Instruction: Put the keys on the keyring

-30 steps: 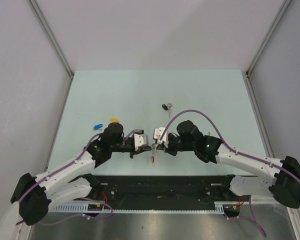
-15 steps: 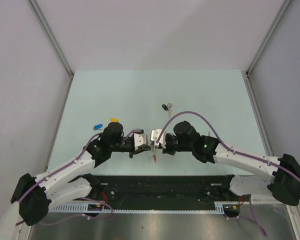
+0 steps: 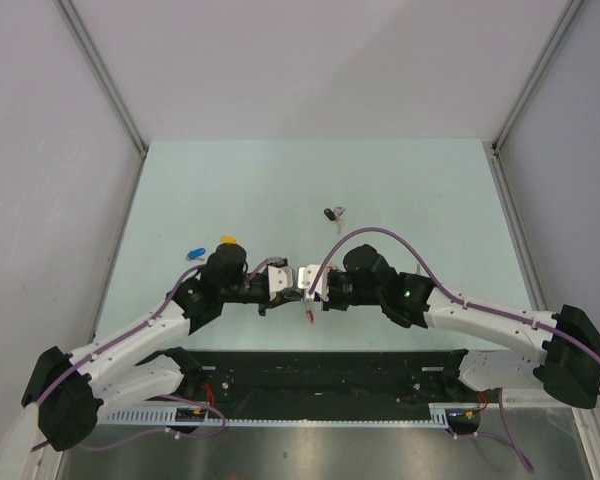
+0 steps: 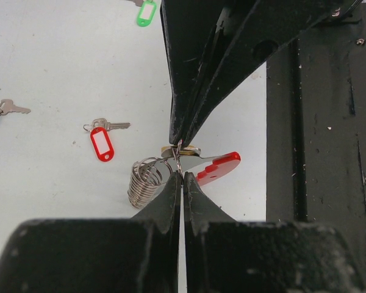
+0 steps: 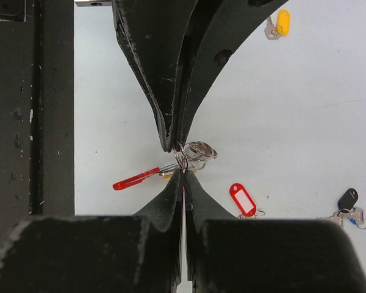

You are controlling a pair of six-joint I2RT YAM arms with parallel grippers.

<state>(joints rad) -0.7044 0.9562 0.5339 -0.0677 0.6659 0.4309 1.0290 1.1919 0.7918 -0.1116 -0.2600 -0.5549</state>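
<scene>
The right jaws have slid left and now meet the left jaws tip to tip. Both are pinched shut on the keyring [image 4: 218, 166], a flat red band with a shiny grey coil, over the smooth pale surface [image 4: 49, 67]. A red-tagged key [image 4: 101, 142] lies nearby.

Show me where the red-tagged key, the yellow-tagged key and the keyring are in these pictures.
red-tagged key [image 4: 102, 143]: left wrist view, on its red plastic tag.
yellow-tagged key [image 5: 282, 22]: right wrist view, on its yellow tag.
keyring [image 4: 219, 166]: left wrist view, on its red part.
</scene>
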